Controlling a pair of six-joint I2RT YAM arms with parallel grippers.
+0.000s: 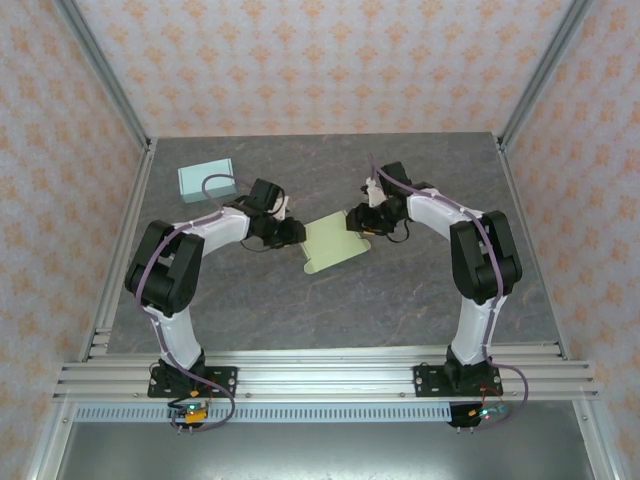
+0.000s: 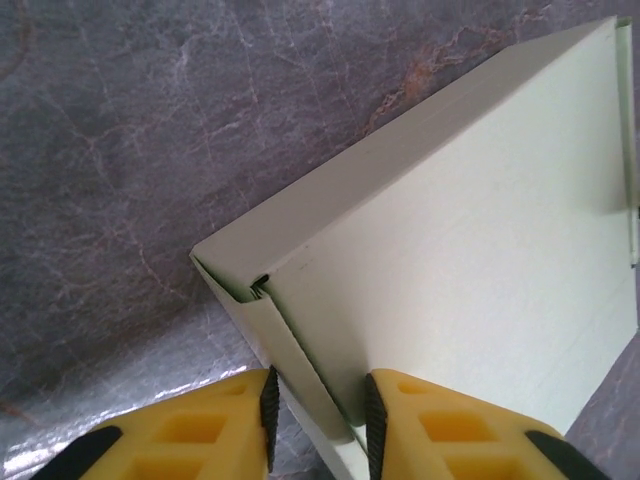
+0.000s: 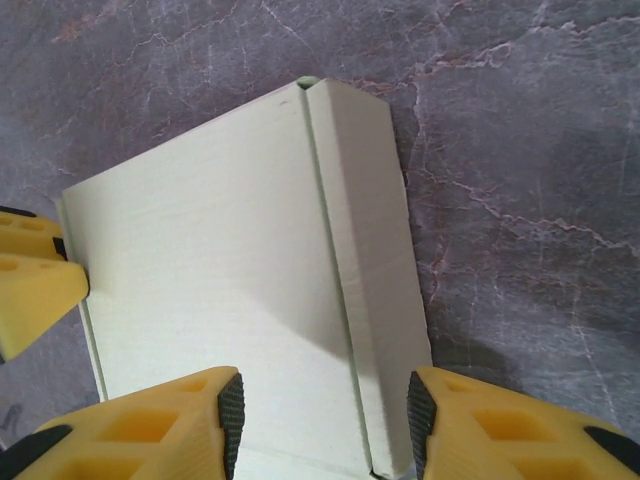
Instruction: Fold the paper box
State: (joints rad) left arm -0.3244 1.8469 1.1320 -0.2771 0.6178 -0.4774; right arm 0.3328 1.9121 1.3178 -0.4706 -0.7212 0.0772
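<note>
One paper box (image 1: 333, 243), centre overhead. Wrist views: left gripper (image 2: 320, 425) astride corner flap, clamping undeterminable; right gripper (image 3: 325, 425) jaws apart, straddling folded wall. Overhead adds blue box (image 1: 206, 180), upper left.

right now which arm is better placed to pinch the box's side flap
Left, probably. The left fingers sit close on either side of the narrow flap at the pale green box corner; the right fingers stand wide around a broader side panel.

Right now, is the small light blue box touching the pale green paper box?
No, the small light blue box sits far to the left, well apart from the pale green paper box.
</note>
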